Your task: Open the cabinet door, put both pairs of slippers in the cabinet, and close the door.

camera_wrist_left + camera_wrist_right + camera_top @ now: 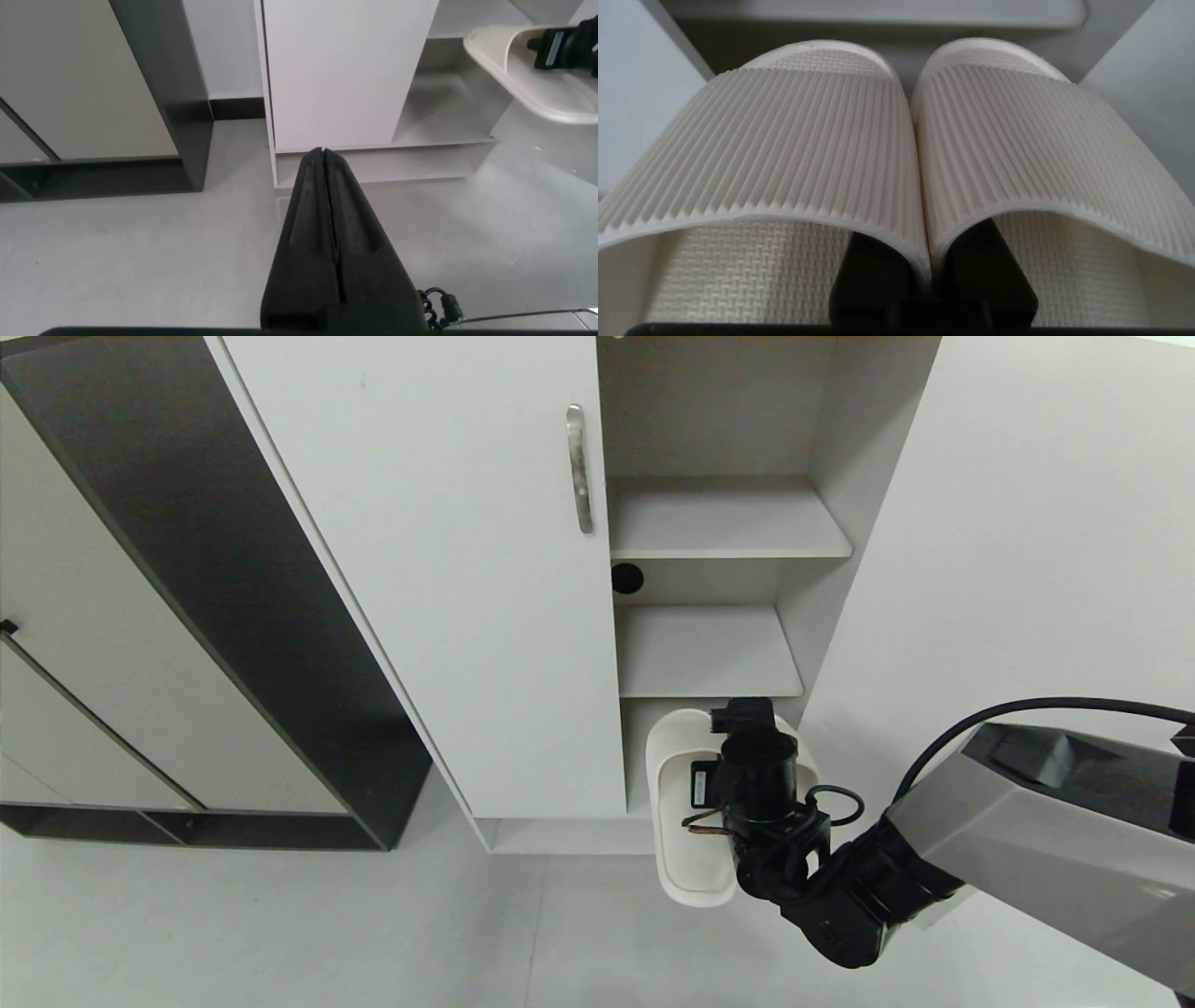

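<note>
1. The step in hand looks like stowing the first pair: the right-hand cabinet door stands swung open, baring 2 shelves and the bottom compartment. The left-hand door with its handle is closed.
2. The right gripper has hold of 1 pair of cream slippers. In the right wrist view its 2 black fingers sit 1 inside each slipper and pinch the touching inner walls together, so the gap between them is narrow.
3. The pair hangs in the air with its toes pointing at the bottom compartment, near that compartment's front edge, and its heels out over the floor. Whether the toes have crossed the edge, I cannot tell.
4. The left gripper is pressed closed and empty. It points nearly level toward the bottom of the closed door, well apart from the slippers.
5. The next move probably calls for pushing the pair level and straight in past the front edge. The soles then need lowering onto the compartment floor before the fingers spread.
6. The second pair and closing the door remain.
</note>
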